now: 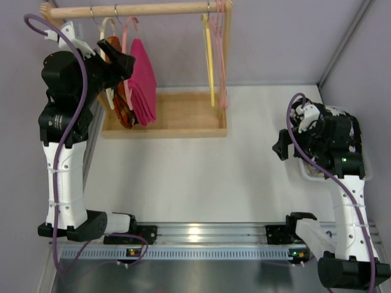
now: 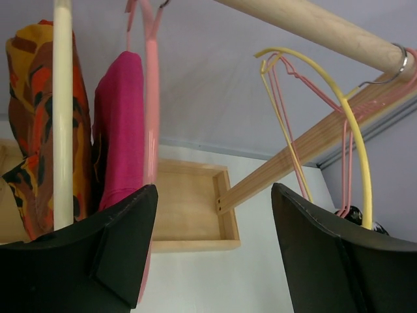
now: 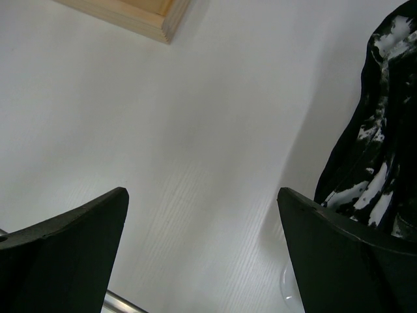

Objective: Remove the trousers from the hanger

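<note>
The magenta trousers (image 1: 143, 82) hang folded over the salmon-pink hanger (image 1: 126, 33) at the left end of the wooden rail. In the left wrist view the trousers (image 2: 120, 124) and the hanger (image 2: 151, 98) stand just beyond my left finger. My left gripper (image 1: 124, 61) is raised beside the trousers at their left; in its own view the left gripper (image 2: 214, 190) is open and empty. My right gripper (image 1: 280, 146) is well above the table at the right; its wrist view shows the right gripper (image 3: 202, 192) open and empty.
A cream hanger (image 2: 62, 111) carries an orange-red patterned garment (image 2: 32, 117) left of the trousers. A yellow hanger (image 1: 209, 61) and thin pink ones (image 1: 221, 61) hang at the rail's right end. The rack's wooden tray (image 1: 177, 116) lies below. Speckled cloth (image 3: 384, 150) lies at the right.
</note>
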You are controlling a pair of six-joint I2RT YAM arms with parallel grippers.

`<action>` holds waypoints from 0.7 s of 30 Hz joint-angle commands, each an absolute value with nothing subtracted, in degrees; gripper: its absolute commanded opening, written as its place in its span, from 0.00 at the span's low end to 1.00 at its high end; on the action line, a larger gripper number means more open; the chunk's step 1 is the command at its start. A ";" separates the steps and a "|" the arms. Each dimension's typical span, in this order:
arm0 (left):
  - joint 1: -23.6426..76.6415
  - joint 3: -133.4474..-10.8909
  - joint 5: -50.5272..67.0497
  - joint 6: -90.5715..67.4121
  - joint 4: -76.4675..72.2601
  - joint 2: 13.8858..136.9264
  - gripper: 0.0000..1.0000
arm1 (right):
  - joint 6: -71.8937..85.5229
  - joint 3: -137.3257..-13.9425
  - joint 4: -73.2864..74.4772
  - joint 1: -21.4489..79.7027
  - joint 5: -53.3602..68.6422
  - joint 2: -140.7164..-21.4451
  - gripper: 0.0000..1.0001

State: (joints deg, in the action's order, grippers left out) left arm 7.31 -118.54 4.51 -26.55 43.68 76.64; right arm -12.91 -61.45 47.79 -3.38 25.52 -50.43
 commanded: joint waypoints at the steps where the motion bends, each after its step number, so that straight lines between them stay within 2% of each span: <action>1: 6.68 -117.43 0.97 -26.37 41.92 76.81 0.76 | -13.54 -62.49 47.64 -3.08 25.84 -50.45 0.99; 13: 5.80 -115.75 -0.27 -25.49 42.45 81.21 0.74 | -13.45 -62.40 47.64 -3.08 25.84 -50.54 0.99; 15: 5.63 -115.66 3.94 -25.66 42.36 81.74 0.71 | -13.36 -62.40 47.55 -3.08 25.84 -50.54 1.00; 18: 4.57 -112.70 16.31 -27.94 38.07 80.95 0.65 | -13.10 -62.40 47.20 -3.08 26.28 -50.45 0.99; 21: 3.96 -108.74 24.95 -31.72 31.48 78.84 0.64 | -12.92 -62.49 47.11 -3.08 26.54 -50.62 0.99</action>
State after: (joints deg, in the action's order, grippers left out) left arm 4.71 -111.13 13.34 -28.21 40.29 81.23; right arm -12.86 -61.45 47.77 -3.38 25.54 -50.43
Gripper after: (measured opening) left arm 0.646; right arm 0.993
